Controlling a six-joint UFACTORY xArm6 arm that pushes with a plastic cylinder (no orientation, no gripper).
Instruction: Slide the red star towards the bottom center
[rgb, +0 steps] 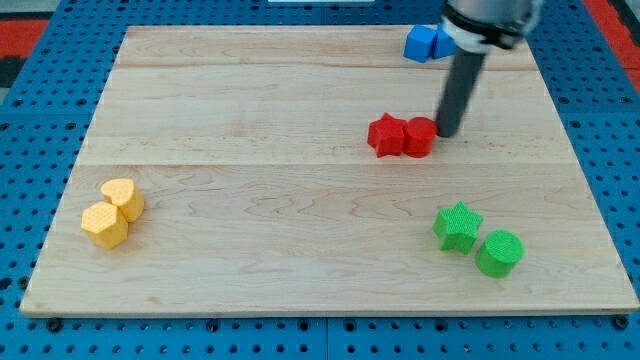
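Note:
The red star (385, 135) lies on the wooden board (300, 250), right of the middle and in the upper half. A second red block (420, 137), rounded in shape, touches the star's right side. My tip (446, 133) stands just right of that second red block, touching or nearly touching it. The rod rises from there to the arm at the view's top right.
Blue blocks (428, 42) sit at the board's top edge, partly hidden behind the arm. A green star (458, 226) and a green cylinder (499, 253) lie at the lower right. Two yellow blocks (121, 199) (104, 225) lie at the lower left.

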